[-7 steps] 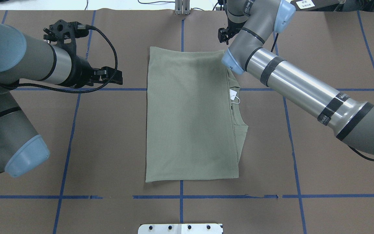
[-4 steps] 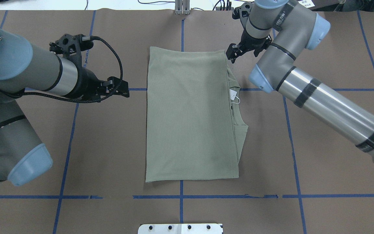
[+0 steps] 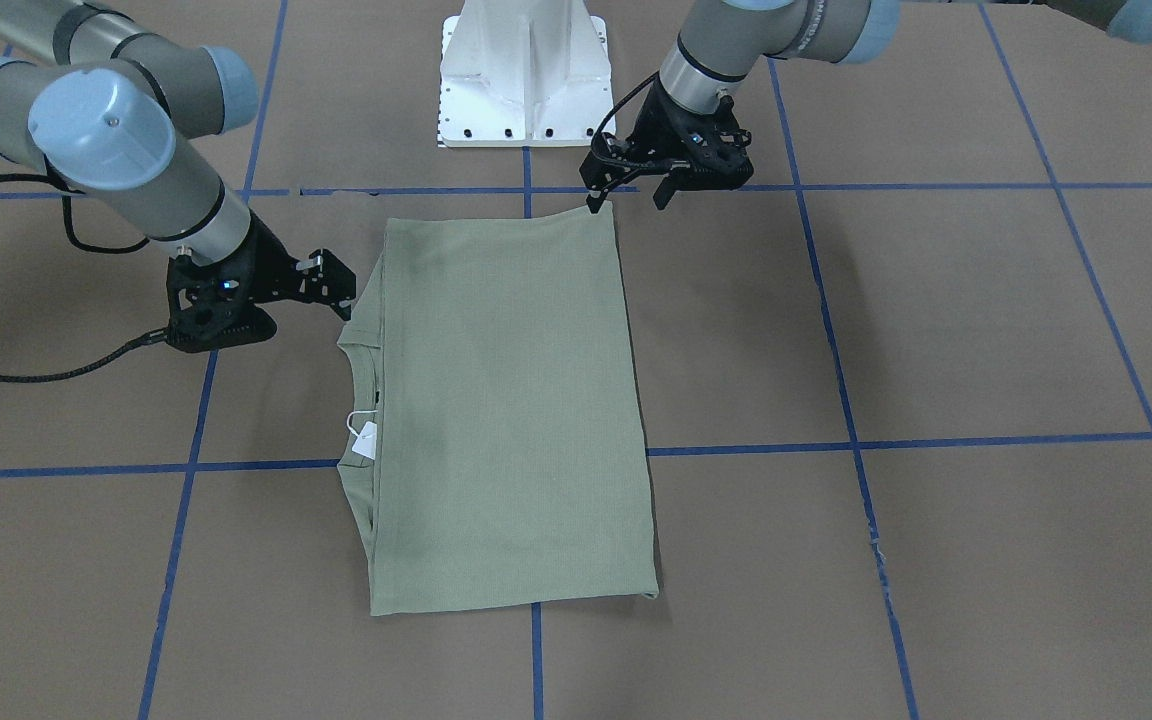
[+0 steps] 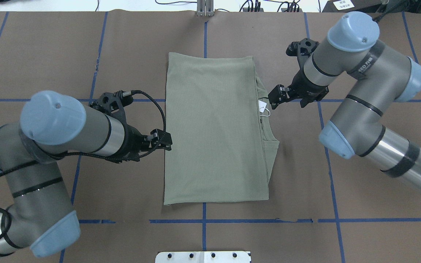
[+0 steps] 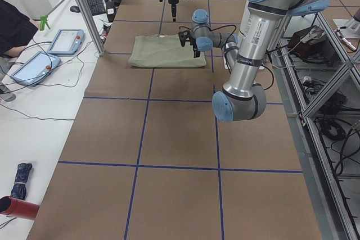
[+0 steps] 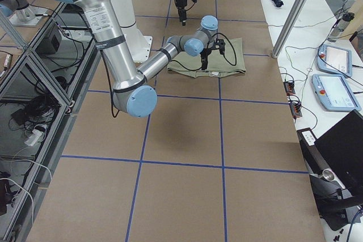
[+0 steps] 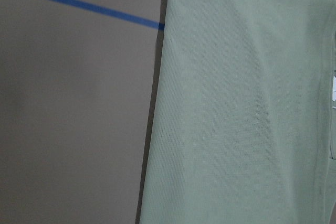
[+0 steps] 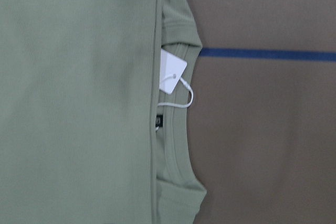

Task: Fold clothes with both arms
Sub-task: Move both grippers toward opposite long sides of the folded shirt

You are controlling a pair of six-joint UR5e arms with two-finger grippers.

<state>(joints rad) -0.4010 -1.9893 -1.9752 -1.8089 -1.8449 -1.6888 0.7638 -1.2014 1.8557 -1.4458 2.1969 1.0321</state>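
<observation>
The left gripper is hanging with its fingers spread and nothing between them, just beside the shirt's edge on the robot's left. The right gripper is likewise standing open and empty, hovering just beside the shirt's opposite edge, by the neckline. Neither is holding cloth.

The shirt is lying flat in the middle of the table, folded into a tall, neat rectangle. A smooth top layer is covering nearly the whole garment. No sleeve is showing, and only a narrow strip with the neckline and the white hang tag is peeking out along the edge on the robot's right. Judging from that, the lengthwise folding is looking finished. What is probably remaining is a crosswise fold bringing one short end over the other, and for that both grippers would first be needing a hold on the cloth. No such hold is being made yet.

Under the shirt the brown table covering is lying smooth, with blue tape lines running out from beneath the shirt in a grid. On the robot's side of the shirt the white pedestal is standing. Beyond the shirt's far end, well apart, a white bench is carrying control pendants with cables. A metal post is rising between the shirt and them.
</observation>
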